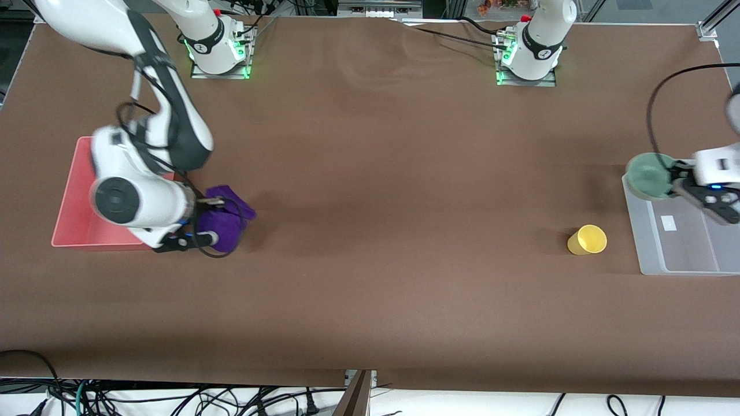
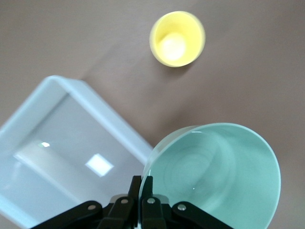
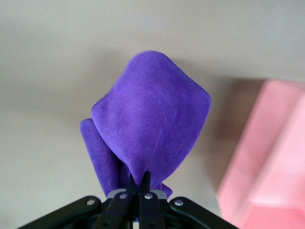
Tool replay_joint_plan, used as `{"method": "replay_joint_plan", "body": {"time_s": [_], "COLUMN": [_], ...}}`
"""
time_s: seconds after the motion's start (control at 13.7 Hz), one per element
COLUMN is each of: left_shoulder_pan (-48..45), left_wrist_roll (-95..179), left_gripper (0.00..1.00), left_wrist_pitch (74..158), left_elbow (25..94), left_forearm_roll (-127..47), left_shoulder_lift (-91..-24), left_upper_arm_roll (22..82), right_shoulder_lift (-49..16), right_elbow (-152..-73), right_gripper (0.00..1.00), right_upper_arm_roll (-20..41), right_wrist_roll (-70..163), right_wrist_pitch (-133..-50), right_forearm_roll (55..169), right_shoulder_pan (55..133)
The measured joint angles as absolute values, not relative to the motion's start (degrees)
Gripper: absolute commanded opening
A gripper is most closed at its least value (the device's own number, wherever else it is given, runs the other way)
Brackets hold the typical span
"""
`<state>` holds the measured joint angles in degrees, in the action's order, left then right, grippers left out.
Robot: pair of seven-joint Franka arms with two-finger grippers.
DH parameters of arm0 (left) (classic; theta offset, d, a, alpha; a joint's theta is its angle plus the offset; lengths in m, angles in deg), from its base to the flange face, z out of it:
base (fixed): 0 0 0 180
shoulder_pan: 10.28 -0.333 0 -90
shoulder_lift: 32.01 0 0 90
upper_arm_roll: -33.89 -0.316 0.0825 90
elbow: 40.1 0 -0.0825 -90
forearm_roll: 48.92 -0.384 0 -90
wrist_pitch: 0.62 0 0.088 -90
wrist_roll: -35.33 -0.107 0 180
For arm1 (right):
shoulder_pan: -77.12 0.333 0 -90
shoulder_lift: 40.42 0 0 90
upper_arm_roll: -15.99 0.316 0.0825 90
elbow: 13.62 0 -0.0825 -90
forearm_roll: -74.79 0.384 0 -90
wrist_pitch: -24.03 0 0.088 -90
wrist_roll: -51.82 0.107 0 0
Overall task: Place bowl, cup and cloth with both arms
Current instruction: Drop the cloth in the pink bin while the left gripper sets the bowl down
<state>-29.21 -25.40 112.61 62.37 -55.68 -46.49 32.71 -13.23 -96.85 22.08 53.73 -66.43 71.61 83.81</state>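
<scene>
My left gripper [image 1: 677, 182] is shut on the rim of the mint-green bowl [image 1: 650, 175] and holds it up over the corner of the clear plastic bin [image 1: 682, 254]. In the left wrist view the fingers [image 2: 143, 185] pinch the bowl's wall [image 2: 219, 176]. The yellow cup [image 1: 587, 240] stands upright on the table beside the clear bin, and it also shows in the left wrist view [image 2: 177, 38]. My right gripper [image 1: 215, 219] is shut on the purple cloth [image 1: 228, 216], which hangs bunched just beside the pink bin [image 1: 66, 225]. The right wrist view shows the cloth [image 3: 152, 119] clamped in my right gripper [image 3: 138, 180].
The pink bin sits at the right arm's end of the table, and its wall shows in the right wrist view [image 3: 267, 157]. The clear bin sits at the left arm's end, and its rim shows in the left wrist view [image 2: 114, 119]. Brown table surface lies between them.
</scene>
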Motion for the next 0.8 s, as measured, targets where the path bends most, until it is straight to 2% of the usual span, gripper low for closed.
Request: {"method": "replay_joint_plan", "body": {"time_s": [0.22,0.44,0.58,0.66,0.73,0.8], "left_shoulder_pan": [-36.2,-41.1,-42.8,-43.1,-43.2,-43.2], "left_wrist_roll": [-33.4,-38.0,-38.9,-39.2,-39.3,-39.3], "left_gripper": [0.0,0.0,0.0,0.35,0.99,1.0], "left_wrist_pitch": [114.9,124.1,128.7,129.7,130.1,130.1], "left_elbow": [54.3,50.8,50.1,49.9,49.6,49.3], "left_forearm_roll": [-55.7,-55.7,-54.3,-53.1,-52.4,-52.1], "left_shoulder_lift": [-56.4,-66.5,-71.3,-72.9,-73.9,-74.2], "left_upper_arm_roll": [32.4,32.5,32.6,32.7,32.7,32.9], "right_shoulder_lift": [-15.0,-15.0,-14.1,-13.7,-13.2,-12.7], "right_elbow": [-90.2,-89.5,-91.7,-93.8,-96.3,-99.0], "right_gripper": [0.0,0.0,0.0,0.0,0.0,0.0], "right_upper_arm_roll": [13.0,0.9,-3.3,-4.3,-5.0,-5.4], "right_wrist_roll": [37.4,18.4,12.1,10.3,9.1,8.4], "right_wrist_pitch": [-52.8,-51.0,-52.9,-54.8,-57.2,-59.9], "right_forearm_roll": [71.5,71.7,71.9,72.0,72.0,72.0], "right_shoulder_pan": [83.5,82.4,81.6,81.5,81.5,81.4]}}
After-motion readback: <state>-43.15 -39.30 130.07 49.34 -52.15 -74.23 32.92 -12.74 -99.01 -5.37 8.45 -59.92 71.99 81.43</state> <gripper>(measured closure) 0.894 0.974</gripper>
